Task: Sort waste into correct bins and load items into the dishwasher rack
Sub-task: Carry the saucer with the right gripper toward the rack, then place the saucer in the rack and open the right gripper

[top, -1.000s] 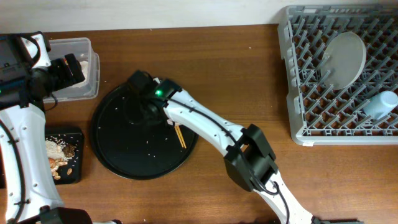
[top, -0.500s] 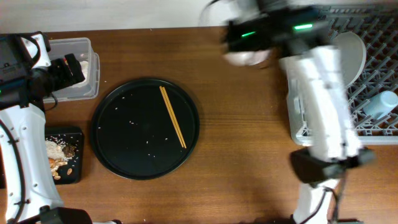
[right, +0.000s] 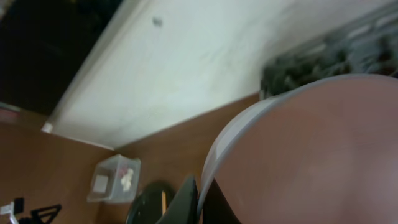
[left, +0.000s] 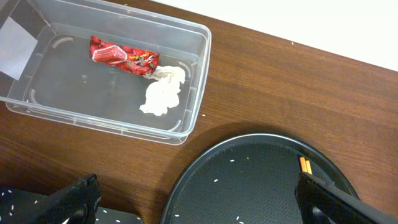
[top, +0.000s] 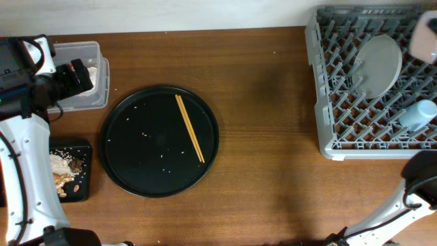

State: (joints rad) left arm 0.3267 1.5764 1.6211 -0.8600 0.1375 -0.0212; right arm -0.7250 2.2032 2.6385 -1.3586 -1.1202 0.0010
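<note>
The bowl (right: 298, 149) is no longer sitting on the tray (top: 113, 109): the right gripper (right: 198, 198), which was down on it a second ago, is now carrying it up at the far right, where it is showing as a pale blur over the back corner of the rack (top: 313, 82). In the right wrist view the jaws are pressing together on the bowl's rim. The plate (top: 379, 65) is leaning among the rack's pegs and the cup (top: 418, 114) is lying near the rack's right edge. The chopsticks (top: 190, 128) are lying side by side on the tray, slanting down its right side. The left gripper (left: 196, 202) is hanging spread wide and empty by the tub (left: 199, 74), which is holding the wrapper (left: 121, 56) and the tissue (left: 163, 93), touching each other. The scraps (top: 65, 171) are sitting in the black bin (top: 87, 147), just left of the tray.
</note>
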